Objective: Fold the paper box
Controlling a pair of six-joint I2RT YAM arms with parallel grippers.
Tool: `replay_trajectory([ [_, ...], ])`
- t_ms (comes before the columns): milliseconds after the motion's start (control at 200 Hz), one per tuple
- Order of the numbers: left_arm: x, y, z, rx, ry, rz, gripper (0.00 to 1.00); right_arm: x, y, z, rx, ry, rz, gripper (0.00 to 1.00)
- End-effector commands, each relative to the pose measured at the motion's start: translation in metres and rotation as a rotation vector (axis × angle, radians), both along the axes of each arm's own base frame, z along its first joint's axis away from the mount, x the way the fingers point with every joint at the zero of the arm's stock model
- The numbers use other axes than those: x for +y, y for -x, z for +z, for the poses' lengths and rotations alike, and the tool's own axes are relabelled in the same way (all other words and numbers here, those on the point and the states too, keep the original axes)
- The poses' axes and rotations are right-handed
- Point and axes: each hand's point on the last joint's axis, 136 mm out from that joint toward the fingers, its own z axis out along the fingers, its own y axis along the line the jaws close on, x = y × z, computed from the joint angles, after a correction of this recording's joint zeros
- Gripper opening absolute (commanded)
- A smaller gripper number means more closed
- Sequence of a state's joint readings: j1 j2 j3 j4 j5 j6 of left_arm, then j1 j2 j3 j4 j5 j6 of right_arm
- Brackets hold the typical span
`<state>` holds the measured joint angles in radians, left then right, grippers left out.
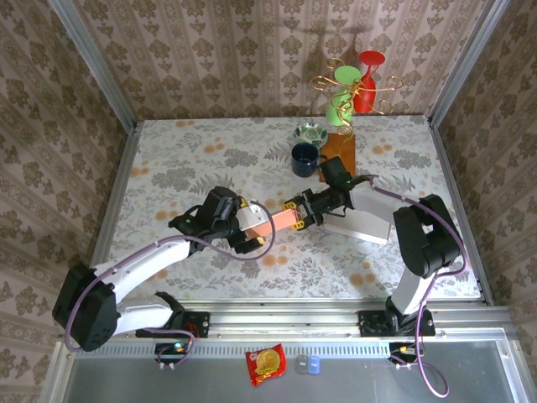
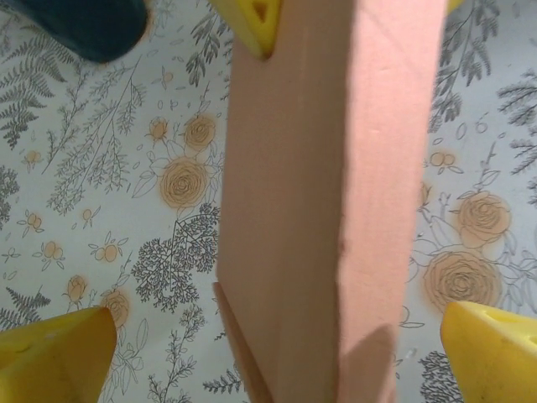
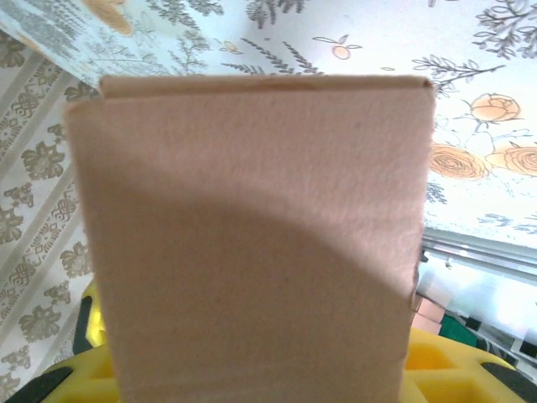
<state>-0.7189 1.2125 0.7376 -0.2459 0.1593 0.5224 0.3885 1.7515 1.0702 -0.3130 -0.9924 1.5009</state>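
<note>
An opened-out pink paper box (image 1: pixel 273 220) hangs above the middle of the table between both arms. My right gripper (image 1: pixel 296 215) is shut on its right end. In the right wrist view the box (image 3: pixel 252 243) rises straight out of the yellow jaws (image 3: pixel 252 382). My left gripper (image 1: pixel 250 232) is open at the box's left end. In the left wrist view its yellow fingertips (image 2: pixel 52 353) stand wide apart on either side of the box (image 2: pixel 327 210), not touching it. A yellow fingertip (image 2: pixel 256 21) of the right gripper shows at the box's far end.
A dark blue cup (image 1: pixel 304 159) and a small bowl (image 1: pixel 311 133) stand behind the box, beside a wooden stand (image 1: pixel 340 144) with coloured glasses. A flat grey-white box (image 1: pixel 362 223) lies under the right arm. A snack packet (image 1: pixel 265 364) lies on the front rail.
</note>
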Motion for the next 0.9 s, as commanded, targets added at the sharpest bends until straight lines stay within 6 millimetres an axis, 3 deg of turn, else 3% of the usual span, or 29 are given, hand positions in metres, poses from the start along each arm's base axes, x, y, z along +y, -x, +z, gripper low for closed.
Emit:
replay_trajectory([
  [0, -0.004, -0.006, -0.004, -0.029, -0.016, -0.02, 0.97, 0.001, 0.009, 0.001, 0.069, -0.027, 0.049, 0.37],
  [475, -0.019, 0.0, -0.029, 0.072, -0.035, -0.098, 0.78, -0.002, 0.01, -0.026, 0.154, -0.006, 0.051, 0.42],
  [670, -0.025, -0.005, -0.026, 0.107, -0.007, -0.089, 0.69, -0.009, 0.002, -0.028, 0.157, 0.002, 0.026, 0.51],
  [895, -0.031, -0.004, -0.02, 0.177, 0.034, -0.112, 0.59, -0.015, -0.013, -0.017, 0.112, 0.002, -0.004, 0.65],
])
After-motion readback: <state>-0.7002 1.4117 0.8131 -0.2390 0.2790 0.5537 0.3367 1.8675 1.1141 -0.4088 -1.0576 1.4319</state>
